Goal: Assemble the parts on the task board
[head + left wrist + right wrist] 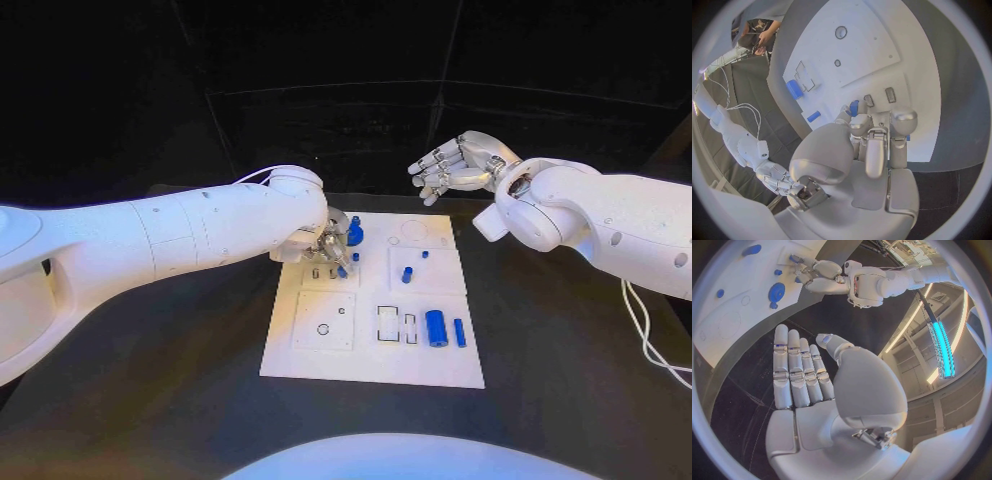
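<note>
A: Where does the head view sit?
B: High above, facing down on the task board [372,345] and both arms.
A: And the 2 wrist views?
B: Each sits close behind its own hand. The left hand [876,142] camera faces the board closely; the right hand [811,385] camera sees the board's edge and the left arm.

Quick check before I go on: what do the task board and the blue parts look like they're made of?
Task board: looks like matte white plastic or a painted plate, flat, with little glare; which one is unclear. Blue parts: probably smooth moulded plastic, with uniform colour and a slight sheen on the rounded sides.
</note>
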Available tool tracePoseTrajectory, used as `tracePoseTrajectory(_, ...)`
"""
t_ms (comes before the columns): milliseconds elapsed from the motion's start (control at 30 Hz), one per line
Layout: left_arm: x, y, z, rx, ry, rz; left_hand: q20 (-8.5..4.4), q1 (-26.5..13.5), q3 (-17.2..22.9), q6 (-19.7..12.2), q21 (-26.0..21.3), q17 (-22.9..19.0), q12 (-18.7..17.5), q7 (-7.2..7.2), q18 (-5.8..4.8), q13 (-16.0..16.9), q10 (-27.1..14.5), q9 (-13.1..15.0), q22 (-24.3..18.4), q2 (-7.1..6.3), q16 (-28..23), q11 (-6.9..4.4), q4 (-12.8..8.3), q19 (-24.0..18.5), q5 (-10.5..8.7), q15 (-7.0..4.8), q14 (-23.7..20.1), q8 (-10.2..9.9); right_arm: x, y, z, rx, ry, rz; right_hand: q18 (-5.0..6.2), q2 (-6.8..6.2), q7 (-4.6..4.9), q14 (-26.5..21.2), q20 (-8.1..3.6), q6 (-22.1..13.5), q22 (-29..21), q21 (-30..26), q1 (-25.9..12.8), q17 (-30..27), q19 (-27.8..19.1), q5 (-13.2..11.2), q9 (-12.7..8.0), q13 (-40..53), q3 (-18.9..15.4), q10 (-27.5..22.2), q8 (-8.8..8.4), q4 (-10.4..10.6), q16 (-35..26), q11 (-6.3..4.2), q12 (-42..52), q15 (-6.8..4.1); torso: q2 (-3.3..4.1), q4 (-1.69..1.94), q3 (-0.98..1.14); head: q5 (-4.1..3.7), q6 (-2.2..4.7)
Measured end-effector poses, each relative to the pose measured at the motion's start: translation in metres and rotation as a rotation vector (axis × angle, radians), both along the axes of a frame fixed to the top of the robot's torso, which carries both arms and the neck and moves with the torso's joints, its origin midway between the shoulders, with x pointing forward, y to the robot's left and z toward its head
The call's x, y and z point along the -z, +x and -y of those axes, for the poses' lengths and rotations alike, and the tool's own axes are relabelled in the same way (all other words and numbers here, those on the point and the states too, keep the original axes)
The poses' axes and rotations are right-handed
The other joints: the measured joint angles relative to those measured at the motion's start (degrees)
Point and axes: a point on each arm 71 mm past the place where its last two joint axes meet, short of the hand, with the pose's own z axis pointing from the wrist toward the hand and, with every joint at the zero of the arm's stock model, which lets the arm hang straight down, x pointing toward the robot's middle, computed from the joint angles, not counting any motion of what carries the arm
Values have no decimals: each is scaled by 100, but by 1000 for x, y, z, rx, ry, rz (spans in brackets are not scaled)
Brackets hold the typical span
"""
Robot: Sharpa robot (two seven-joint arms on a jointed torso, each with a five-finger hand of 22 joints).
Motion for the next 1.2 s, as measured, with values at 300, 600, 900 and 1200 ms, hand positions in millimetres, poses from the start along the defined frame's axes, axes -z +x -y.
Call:
tracePoseTrajectory(300,-2,0,-12,-69,-95,21,-21,-824,1754,-138,0,0,-80,-108,0,-78,-29,628,32,-625,0,-29,-37,-21,16,-43,2,456,2,0,-2,-14,-11,-16,0,0,22,-30,17,-22,-6,-26,0,-23,-16,-64,0,0,-16,-28,-12,-16,-3,28,0,12,-1,10,2,-1,-2)
tracePoseTrajectory(600,-7,-8,-23,-130,-175,66,-40,-1288,2864,-177,0,0,-80,-70,0,-70,22,899,95,-1080,0,-61,44,-1,16,-42,2,610,3,0,0,-16,-22,-26,0,0,22,-51,17,-22,-12,-55,0,-31,-56,-87,0,1,-16,-28,-12,-16,-2,28,0,33,-1,16,10,27,-19)
tracePoseTrajectory(900,5,-24,-30,-199,-239,106,-78,-1408,3140,-176,38,0,-41,-69,0,-2,83,995,224,-1200,0,-81,118,37,12,-42,2,683,3,0,5,-9,-32,-34,0,0,22,-50,17,-21,-12,-55,0,-37,-56,-87,0,1,-16,-28,-12,-16,-2,28,0,33,-13,34,14,53,-59)
tracePoseTrajectory(1200,23,-38,-40,-258,-272,167,-84,-1448,3341,-195,98,0,38,-86,-89,57,125,1066,323,-1286,0,-83,136,85,10,-42,2,727,4,0,8,-5,-36,-37,0,0,22,-50,17,-21,-16,-55,0,-36,-56,-87,0,1,-16,-28,-12,-16,-2,28,0,33,-31,83,20,26,-99)
